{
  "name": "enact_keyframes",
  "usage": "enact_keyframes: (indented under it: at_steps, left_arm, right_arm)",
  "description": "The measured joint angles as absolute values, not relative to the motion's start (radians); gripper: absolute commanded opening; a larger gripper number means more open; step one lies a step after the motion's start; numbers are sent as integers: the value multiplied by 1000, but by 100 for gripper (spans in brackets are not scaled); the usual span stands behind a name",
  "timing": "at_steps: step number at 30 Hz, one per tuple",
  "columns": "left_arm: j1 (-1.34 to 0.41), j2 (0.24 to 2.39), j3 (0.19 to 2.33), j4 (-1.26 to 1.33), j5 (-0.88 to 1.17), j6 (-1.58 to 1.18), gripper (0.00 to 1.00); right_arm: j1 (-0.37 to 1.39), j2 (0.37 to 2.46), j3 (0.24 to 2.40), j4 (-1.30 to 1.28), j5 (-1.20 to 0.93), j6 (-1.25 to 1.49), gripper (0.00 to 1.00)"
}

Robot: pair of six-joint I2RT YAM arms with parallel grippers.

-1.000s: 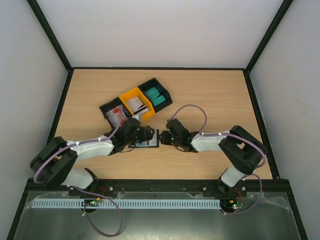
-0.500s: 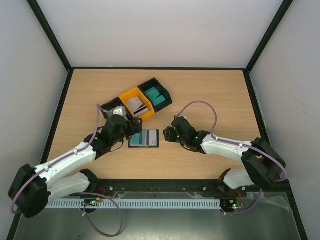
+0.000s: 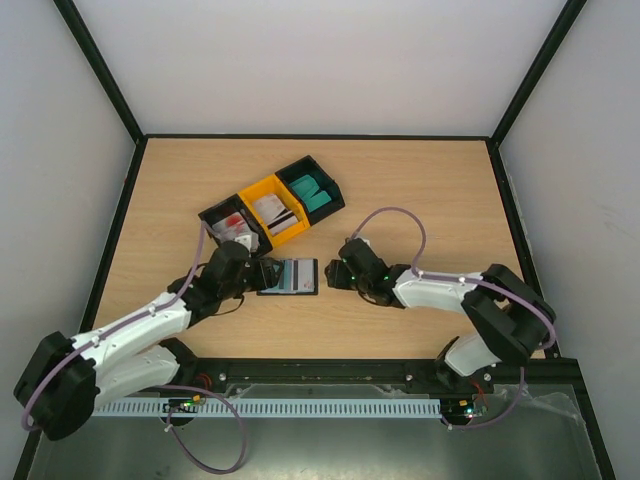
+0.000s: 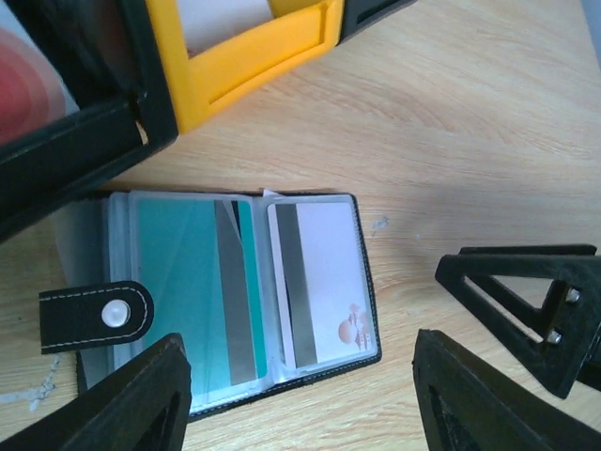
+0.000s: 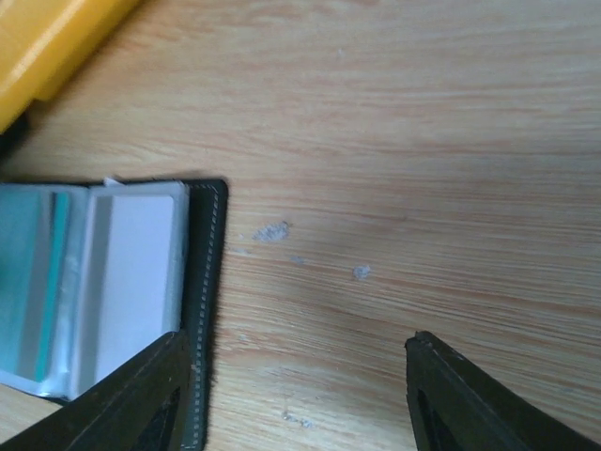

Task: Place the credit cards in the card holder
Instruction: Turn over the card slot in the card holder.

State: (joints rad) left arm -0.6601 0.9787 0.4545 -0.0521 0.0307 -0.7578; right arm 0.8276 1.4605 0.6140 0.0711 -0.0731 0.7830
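**Item 1: card holder** (image 3: 288, 277). Black, lying open and flat on the bench (image 3: 420, 190), centre of the overhead view, just below the row of bins. In the left wrist view its snap tab (image 4: 99, 315) sticks out at the left edge. The clear sleeves show a teal card (image 4: 183, 291) on the left page and a white card with a dark stripe (image 4: 324, 282) on the right page.

**Item 2: left pincer** (image 3: 262, 272). Fingers spread wide and holding nothing. It sits at the holder's left edge, and its own view shows the holder between and beyond the two fingers. Contact with the holder cannot be told.

**Item 3: right pincer** (image 3: 335, 272). Fingers spread and holding nothing. It sits just right of the holder's right edge, mostly over bare wood.

**Item 4: bins**, in a touching diagonal row at upper centre-left:
- The black bin (image 3: 212, 215) holds red-and-white cards (image 3: 232, 225).
- The yellow bin (image 3: 256, 186) holds white cards (image 3: 275, 210).
- The second black bin (image 3: 328, 183) holds teal cards (image 3: 313, 192).
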Motion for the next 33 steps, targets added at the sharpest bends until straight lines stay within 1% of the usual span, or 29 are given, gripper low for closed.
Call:
enact_keyframes:
  at_steps: [3,10,15,20,22,33]
  left_arm:
    - [-660,1035,455,-46,38,-766,62]
    - [-660,1169,456,-51,25,-794,63]
    - [-660,1208,460,-51,17,-806,63]
    - [-660,1258,483,-47,10,-815,58]
    - [-660,1274,492,-46,3,-819,55]
    - [-660,1324,493,-18,-13,-845,52]
  right_arm:
    - [834,1521,617,94,-93,789,57]
    - [852,1612,666,157,-136,789,54]
    - [858,1626,667,188,-158,788,50]
    - [858,1636,668,204,-179,781,45]
    - [858,1640,668,210,-192,775,44]
    - [859,1662,669,253,-274,770,41]
